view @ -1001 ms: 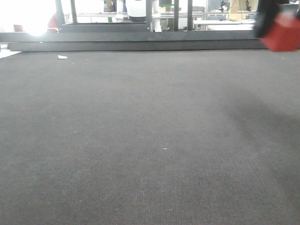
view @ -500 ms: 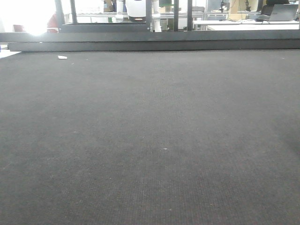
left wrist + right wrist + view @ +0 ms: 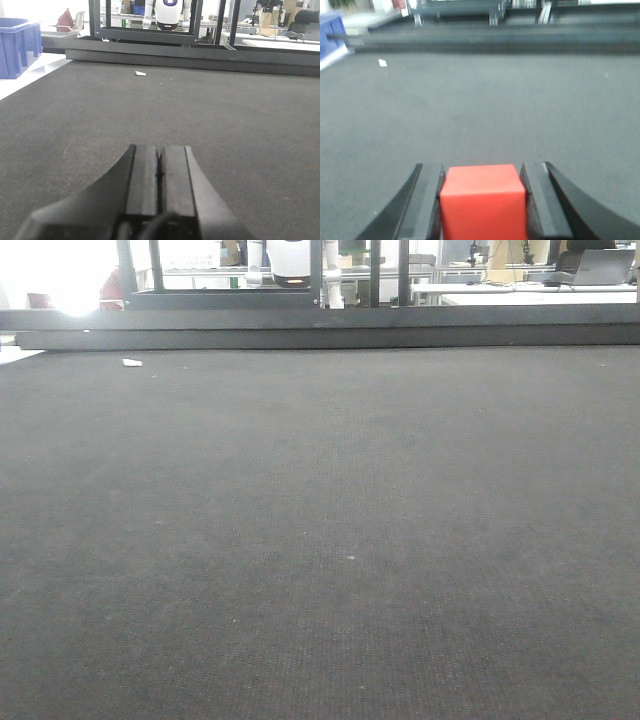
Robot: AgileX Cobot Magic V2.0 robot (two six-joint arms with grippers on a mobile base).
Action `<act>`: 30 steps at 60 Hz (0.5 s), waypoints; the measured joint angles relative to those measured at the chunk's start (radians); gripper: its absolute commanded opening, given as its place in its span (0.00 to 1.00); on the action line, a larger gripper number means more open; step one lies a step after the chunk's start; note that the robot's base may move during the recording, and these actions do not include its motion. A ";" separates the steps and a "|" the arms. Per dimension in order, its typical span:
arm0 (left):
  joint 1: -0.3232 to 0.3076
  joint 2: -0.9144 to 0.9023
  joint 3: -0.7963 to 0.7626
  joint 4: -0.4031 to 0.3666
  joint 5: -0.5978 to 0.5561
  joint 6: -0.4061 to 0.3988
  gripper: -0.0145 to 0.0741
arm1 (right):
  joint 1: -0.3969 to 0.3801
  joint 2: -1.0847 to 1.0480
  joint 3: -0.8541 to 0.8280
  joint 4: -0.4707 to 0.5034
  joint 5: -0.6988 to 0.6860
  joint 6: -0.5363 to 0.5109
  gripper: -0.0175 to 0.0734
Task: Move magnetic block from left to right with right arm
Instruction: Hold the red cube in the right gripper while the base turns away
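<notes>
Had magnetic block (image 3: 483,200) clamped in right gripper (image 3: 482,174), jaws spread to its width. Needed slow, level set-down on mat (image 3: 470,100), w/o tilt. Had left gripper (image 3: 159,152) pressed together, empty.

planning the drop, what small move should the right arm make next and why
Probably lower the right tool toward the mat before opening. The block sits clamped in it and bare mat lies ahead, but how high it hangs cannot be told from these views.
</notes>
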 measured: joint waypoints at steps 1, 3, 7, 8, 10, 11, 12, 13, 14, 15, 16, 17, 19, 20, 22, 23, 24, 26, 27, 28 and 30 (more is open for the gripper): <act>0.000 0.000 0.000 0.000 0.000 0.000 0.03 | 0.000 -0.007 0.000 0.001 0.000 0.000 0.37; 0.000 0.000 0.000 0.000 0.000 0.000 0.03 | 0.000 -0.016 0.000 0.001 0.000 0.000 0.37; 0.000 0.000 0.000 0.000 0.000 0.000 0.03 | 0.000 -0.021 0.000 0.001 0.000 0.000 0.37; 0.000 0.000 0.000 0.000 0.000 0.000 0.03 | 0.000 -0.021 0.000 0.001 0.000 0.000 0.37; 0.000 0.000 0.000 0.000 0.000 0.000 0.03 | 0.000 -0.021 0.000 0.001 0.000 0.000 0.37; 0.000 0.000 0.000 0.000 0.000 0.000 0.03 | 0.000 -0.021 0.000 0.001 0.000 0.000 0.37; 0.000 0.000 0.000 0.000 0.000 0.000 0.03 | 0.000 -0.021 0.000 0.001 0.000 0.000 0.37; 0.000 0.000 0.000 0.000 0.000 0.000 0.03 | 0.000 -0.021 0.000 0.001 0.000 0.000 0.37; 0.000 0.000 0.000 0.000 0.000 0.000 0.03 | 0.000 -0.021 0.000 0.001 0.000 0.000 0.37; 0.000 0.000 0.000 0.000 0.000 0.000 0.03 | 0.000 -0.021 0.000 0.001 0.000 0.000 0.37; 0.000 0.000 0.000 0.000 0.000 0.000 0.03 | 0.000 -0.021 0.000 0.001 0.000 0.000 0.37; 0.000 0.000 0.000 0.000 0.000 0.000 0.03 | 0.000 -0.021 0.000 0.001 0.000 0.000 0.37; 0.000 0.000 0.000 0.000 0.000 0.000 0.03 | 0.000 -0.021 0.000 0.001 0.000 0.000 0.37; 0.000 0.000 0.000 0.000 0.000 0.000 0.03 | 0.000 -0.021 0.000 0.001 0.000 0.000 0.37; 0.000 0.000 0.000 0.000 0.000 0.000 0.03 | 0.000 -0.021 0.000 0.001 0.000 0.000 0.37; 0.000 0.000 0.000 0.000 0.000 0.000 0.03 | 0.000 -0.021 0.000 0.001 0.000 0.000 0.37; 0.000 0.000 0.000 0.000 0.000 0.000 0.03 | 0.000 -0.021 0.000 0.001 0.000 0.000 0.37; 0.000 0.000 0.000 0.000 0.000 0.000 0.03 | 0.000 -0.021 0.000 0.001 0.000 0.000 0.37; 0.000 0.000 0.000 0.000 0.000 0.000 0.03 | 0.000 -0.021 0.000 0.001 0.000 0.000 0.37; 0.000 0.000 0.000 0.000 0.000 0.000 0.03 | 0.000 -0.021 0.000 0.001 0.000 0.000 0.37; 0.000 0.000 0.000 0.000 0.000 0.000 0.03 | 0.000 -0.021 0.000 0.001 0.000 -0.001 0.37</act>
